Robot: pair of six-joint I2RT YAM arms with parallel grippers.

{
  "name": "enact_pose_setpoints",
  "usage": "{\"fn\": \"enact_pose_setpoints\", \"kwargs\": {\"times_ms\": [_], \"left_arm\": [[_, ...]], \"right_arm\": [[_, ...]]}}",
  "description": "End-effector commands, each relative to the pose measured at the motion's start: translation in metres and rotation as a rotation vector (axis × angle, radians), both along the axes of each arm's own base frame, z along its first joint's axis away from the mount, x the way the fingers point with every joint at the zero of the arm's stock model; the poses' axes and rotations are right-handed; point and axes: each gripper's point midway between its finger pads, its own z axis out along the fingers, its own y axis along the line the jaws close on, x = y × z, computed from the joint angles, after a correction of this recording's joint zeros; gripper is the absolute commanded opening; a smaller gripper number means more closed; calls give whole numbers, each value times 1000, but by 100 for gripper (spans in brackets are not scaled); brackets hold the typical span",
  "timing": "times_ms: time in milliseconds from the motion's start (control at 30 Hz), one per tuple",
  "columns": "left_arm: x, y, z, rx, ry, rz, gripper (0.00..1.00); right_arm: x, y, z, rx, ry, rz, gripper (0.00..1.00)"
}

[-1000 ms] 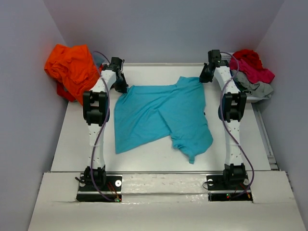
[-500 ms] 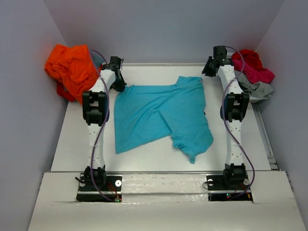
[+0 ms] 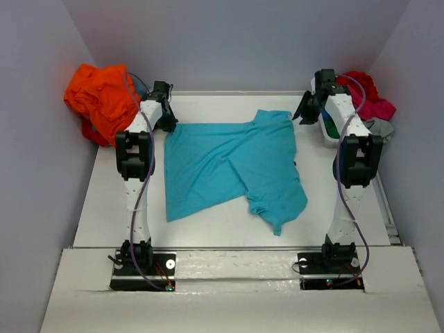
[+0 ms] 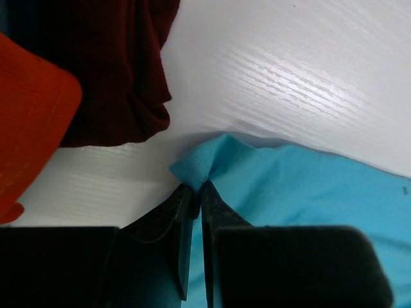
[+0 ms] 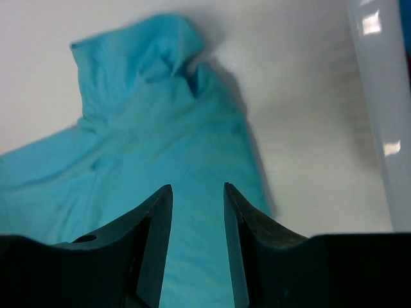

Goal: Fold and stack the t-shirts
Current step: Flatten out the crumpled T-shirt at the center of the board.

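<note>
Where left fingers (image 4: pixel 215 218) pinch, turquoise t-shirt (image 4: pixel 308 192) corner bunches.

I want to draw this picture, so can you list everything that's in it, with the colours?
turquoise t-shirt: one, turquoise, spread out and wrinkled on the middle of the table
orange t-shirt: one heap, orange, far left corner
maroon t-shirt: one, dark red, next to the orange one
red t-shirt: a heap, red and pink, count unclear, far right corner
grey t-shirt: one, grey, just below the red heap
basket: one, white, far right side
table: one, white
left gripper: black, pinching the turquoise t-shirt's far left corner
right gripper: black, open, above its far right corner
</note>
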Motion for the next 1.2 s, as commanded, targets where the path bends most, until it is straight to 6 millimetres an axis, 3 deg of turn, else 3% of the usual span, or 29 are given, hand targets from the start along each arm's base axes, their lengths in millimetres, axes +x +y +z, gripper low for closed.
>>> {"fn": "enact_pose_setpoints", "kwargs": {"times_ms": [0, 133, 333, 533, 1033, 1167], "left_arm": [[6, 7, 45, 4, -82, 6, 21], [6, 12, 47, 3, -82, 8, 21], [3, 14, 46, -9, -81, 8, 21], [0, 15, 45, -6, -76, 3, 21], [-1, 18, 48, -35, -77, -7, 21], [-1, 19, 50, -33, -79, -8, 21]], "right_arm": [[-62, 17, -2, 65, 129, -1, 43], [-99, 22, -22, 46, 218, 6, 42], [-115, 14, -48, 9, 278, -14, 42], [-112, 10, -53, -11, 284, -39, 42], [-76, 15, -79, 17, 290, -73, 42], [-75, 12, -80, -3, 307, -82, 42]]}}
